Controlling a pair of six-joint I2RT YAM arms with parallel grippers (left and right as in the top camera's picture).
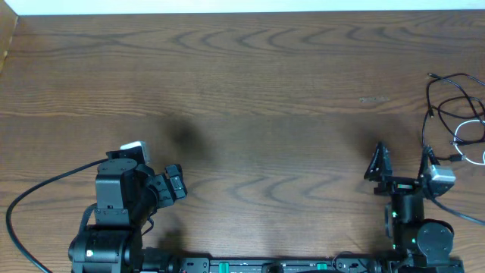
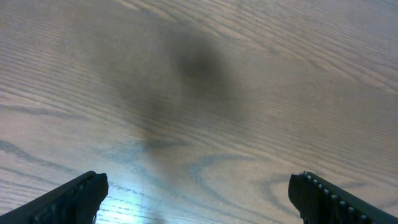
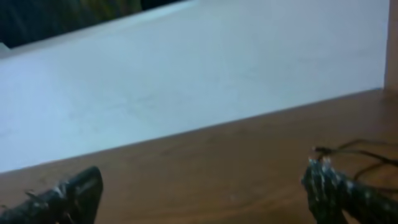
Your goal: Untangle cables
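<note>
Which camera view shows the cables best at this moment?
The overhead view. It shows the cables as a tangle near the picture's right edge, black loops and one white. The right wrist view catches only a blurred black strand at its right edge. The left wrist view shows none of them.

Cables (image 1: pixel 455 114) run off the overhead view's right edge

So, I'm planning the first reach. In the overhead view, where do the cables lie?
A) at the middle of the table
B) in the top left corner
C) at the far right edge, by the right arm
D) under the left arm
C: the cables lie bunched at the right edge of the table, just beyond the right arm.
</note>
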